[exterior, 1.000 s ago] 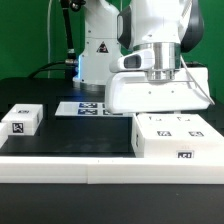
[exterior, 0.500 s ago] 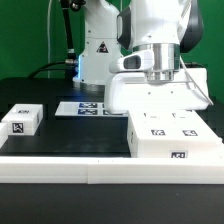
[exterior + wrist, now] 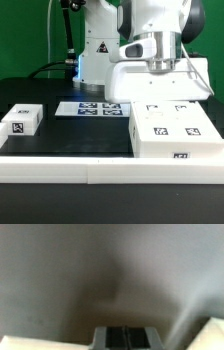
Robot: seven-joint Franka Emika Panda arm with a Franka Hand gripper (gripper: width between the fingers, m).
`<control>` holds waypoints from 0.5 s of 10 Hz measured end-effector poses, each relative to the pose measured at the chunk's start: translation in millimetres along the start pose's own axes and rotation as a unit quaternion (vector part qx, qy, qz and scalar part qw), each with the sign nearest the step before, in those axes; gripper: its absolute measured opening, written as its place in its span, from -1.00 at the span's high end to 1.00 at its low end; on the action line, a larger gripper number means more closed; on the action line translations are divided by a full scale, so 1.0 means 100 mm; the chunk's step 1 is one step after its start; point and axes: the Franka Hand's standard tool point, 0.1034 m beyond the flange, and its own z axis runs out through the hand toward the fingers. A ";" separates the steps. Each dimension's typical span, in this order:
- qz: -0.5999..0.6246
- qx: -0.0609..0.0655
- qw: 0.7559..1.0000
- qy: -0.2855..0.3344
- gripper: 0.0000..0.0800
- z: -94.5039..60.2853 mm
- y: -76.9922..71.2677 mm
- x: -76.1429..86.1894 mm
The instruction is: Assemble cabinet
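Hand [image 3: 126, 337] at the cabinet [image 3: 172, 138], shut; tagged block [image 3: 20, 120] and marker board [image 3: 88, 107] apart on the exterior view's left

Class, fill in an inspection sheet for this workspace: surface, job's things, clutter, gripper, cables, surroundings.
surface: black table, white front edge.
job's things: white cabinet, tagged, at the exterior view's right.
clutter: small tagged block at the exterior view's left; marker board lying flat behind.
gripper: hidden in the exterior view; wrist view blurred, fingers shut.
cables: black cable hanging at the back.
surroundings: green backdrop.
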 end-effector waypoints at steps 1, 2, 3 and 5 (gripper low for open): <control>-0.004 0.000 1.000 0.005 1.00 -0.11 0.00 0.06; -0.013 0.001 1.000 0.001 1.00 -0.22 0.01 0.10; -0.017 0.002 1.000 -0.002 1.00 -0.34 0.02 0.17; -0.018 0.003 1.000 -0.003 1.00 -0.35 0.02 0.16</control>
